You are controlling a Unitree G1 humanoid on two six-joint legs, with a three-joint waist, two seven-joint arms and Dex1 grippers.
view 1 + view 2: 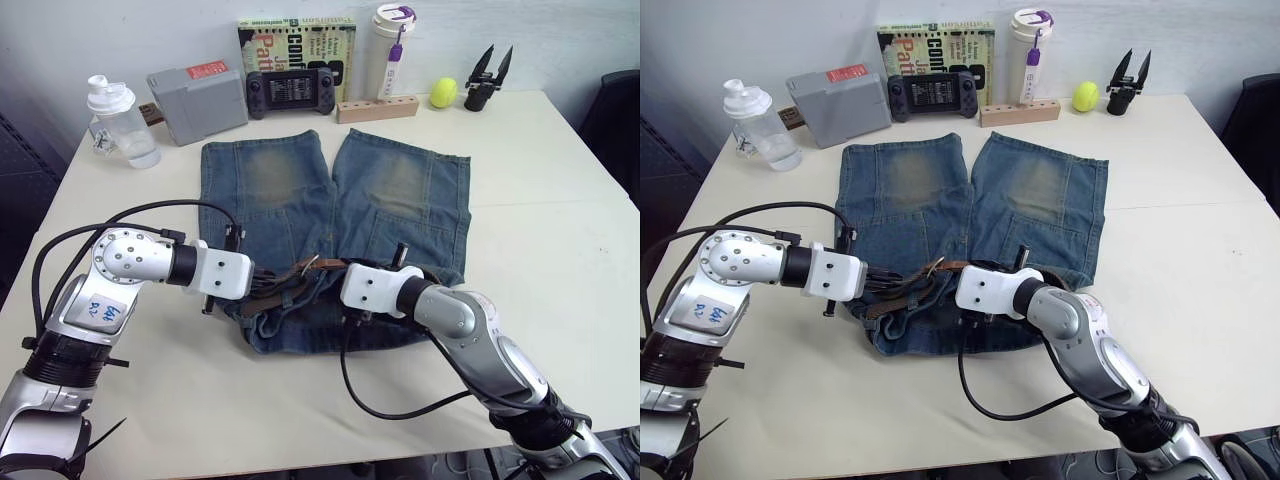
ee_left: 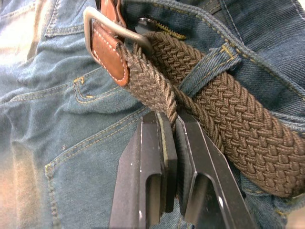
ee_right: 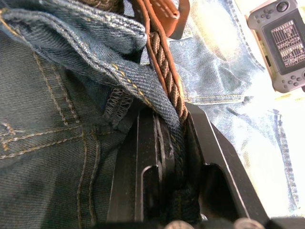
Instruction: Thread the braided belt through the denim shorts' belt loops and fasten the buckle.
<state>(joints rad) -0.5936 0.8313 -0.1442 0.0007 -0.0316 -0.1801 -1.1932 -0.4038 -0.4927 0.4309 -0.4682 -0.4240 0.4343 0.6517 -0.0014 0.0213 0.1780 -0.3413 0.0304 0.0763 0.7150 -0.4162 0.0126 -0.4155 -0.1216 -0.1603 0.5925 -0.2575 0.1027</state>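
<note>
At the upper left of the head views a clear shaker bottle (image 1: 122, 125) and a grey box (image 1: 198, 102) are standing on the pale worktop (image 1: 560, 250), with a handheld game console (image 1: 290, 92), a book (image 1: 296, 45) behind it, a wooden block (image 1: 377, 108), a white tumbler (image 1: 390, 50), a yellow ball (image 1: 444, 93) and a spare black claw (image 1: 489, 76) running along the back edge toward the upper right. The denim shorts (image 1: 330, 200) are lying flat in the middle of the frame, legs pointing to the top and waistband toward the bottom. The left claw (image 2: 172, 125) is reaching in from the left at the waistband and pinching the braided belt (image 2: 224, 124) between its nearly closed fingers (image 2: 152, 157), just beside the buckle (image 2: 102, 21) and near a belt loop (image 2: 209, 69) crossing the weave. The belt is lying along the waistband at centre frame. The right claw (image 3: 167, 129) is coming in from the right, clamped on the waistband cloth together with the belt strap (image 3: 164, 62).
</note>
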